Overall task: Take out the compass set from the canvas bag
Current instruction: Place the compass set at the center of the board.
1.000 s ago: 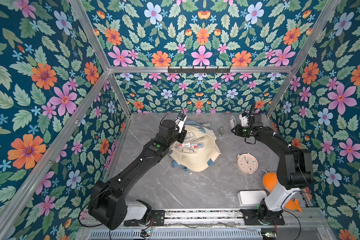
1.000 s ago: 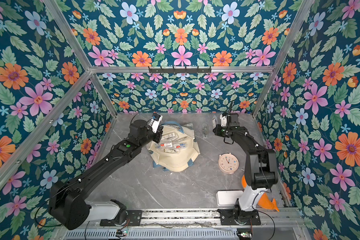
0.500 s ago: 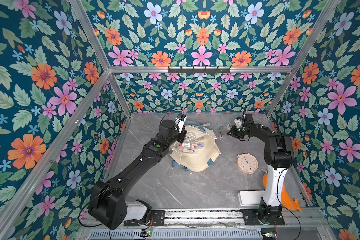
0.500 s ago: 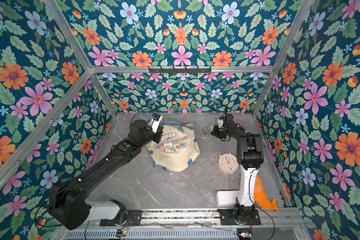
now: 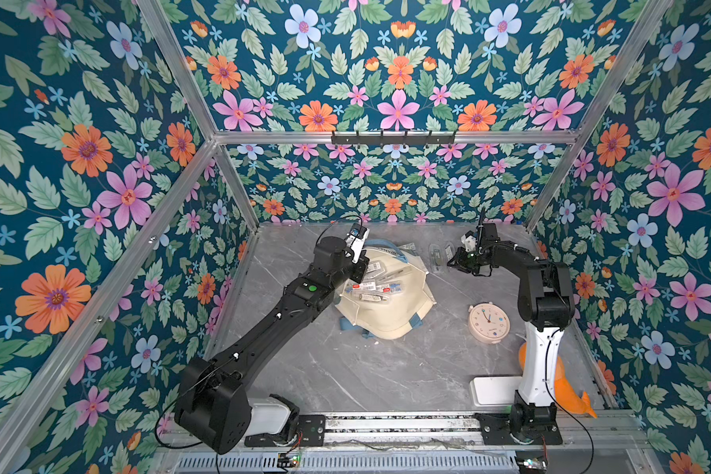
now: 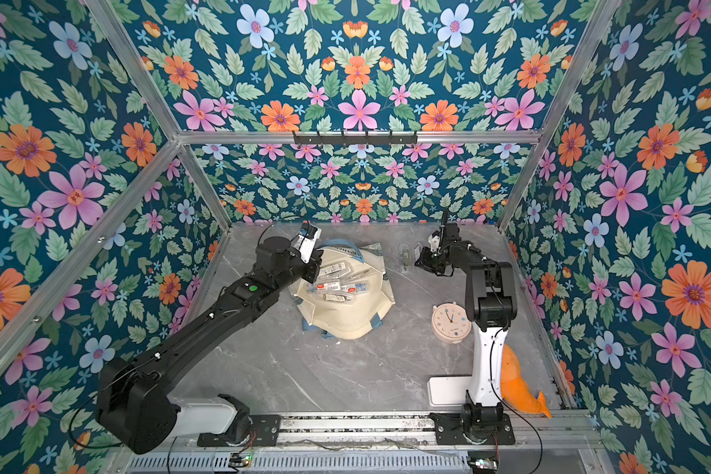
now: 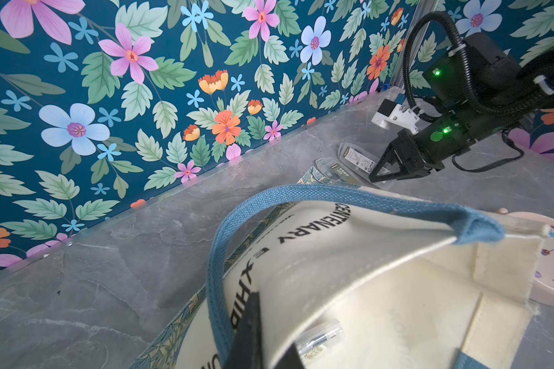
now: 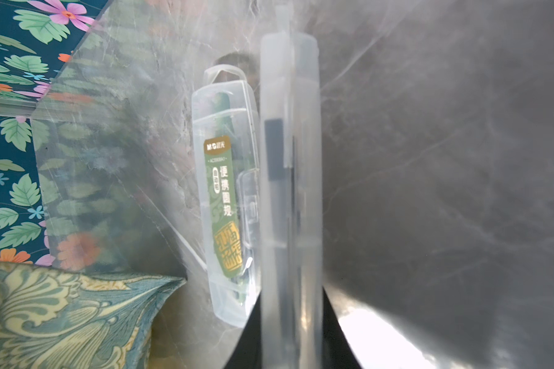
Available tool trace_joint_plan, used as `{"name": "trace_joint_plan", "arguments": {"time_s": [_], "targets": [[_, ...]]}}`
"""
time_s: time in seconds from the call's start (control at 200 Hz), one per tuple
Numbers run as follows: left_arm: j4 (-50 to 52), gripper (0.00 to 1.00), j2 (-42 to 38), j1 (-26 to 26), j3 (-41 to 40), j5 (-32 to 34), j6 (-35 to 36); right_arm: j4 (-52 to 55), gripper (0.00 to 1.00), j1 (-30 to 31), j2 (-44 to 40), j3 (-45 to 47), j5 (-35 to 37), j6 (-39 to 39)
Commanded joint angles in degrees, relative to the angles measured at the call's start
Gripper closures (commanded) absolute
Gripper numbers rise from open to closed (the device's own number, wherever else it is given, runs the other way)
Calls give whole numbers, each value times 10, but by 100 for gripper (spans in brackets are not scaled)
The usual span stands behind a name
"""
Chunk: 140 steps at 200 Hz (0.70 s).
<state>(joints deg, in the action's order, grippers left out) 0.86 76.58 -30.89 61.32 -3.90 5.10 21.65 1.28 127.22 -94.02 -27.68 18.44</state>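
1. At the rim of the canvas bag (image 7: 381,287), pinched shut on the cream fabric with the left end effector (image 7: 272,329), just beside the blue strap (image 7: 333,195).
2. Reaching from the front rail with the left arm (image 5: 271,328), stretched long and low, wrist above the bag's left side in both top views.
3. Off the bag's back right corner, closed with the right end effector (image 7: 376,175) on a compass set (image 8: 288,191) in a clear case, fingers only a narrow gap apart, tips down at the table (image 5: 345,377).
4. Rising upright from its base with the right arm (image 5: 542,287), bent at the elbow, forearm sloping down toward the bag.
5. Seen edge-on in the right wrist view, with the long axis parallel to a second case (image 8: 227,198) bearing a green label, flat on the table just beside it; in a top view that second case (image 5: 436,256) runs roughly toward the back wall. Cannot tell whether lifted or resting on the table.
6. Slumped mid-table between the arms as for the bag (image 5: 390,316), mouth open, more packets (image 5: 372,285) inside, paisley panel (image 8: 61,313) nearest the cases; well apart from a round clock (image 5: 489,322).
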Motion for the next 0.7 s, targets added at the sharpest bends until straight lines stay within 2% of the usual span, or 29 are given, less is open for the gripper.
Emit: {"name": "trace_joint_plan", "arguments": {"time_s": [0.0, 0.695], "targets": [[-22, 100, -5, 0, -1, -8, -6, 28, 76, 0, 9, -13, -1, 7], [-21, 100, -8, 0, -2, -6, -5, 102, 54, 1, 52, -104, 27, -8]]}}
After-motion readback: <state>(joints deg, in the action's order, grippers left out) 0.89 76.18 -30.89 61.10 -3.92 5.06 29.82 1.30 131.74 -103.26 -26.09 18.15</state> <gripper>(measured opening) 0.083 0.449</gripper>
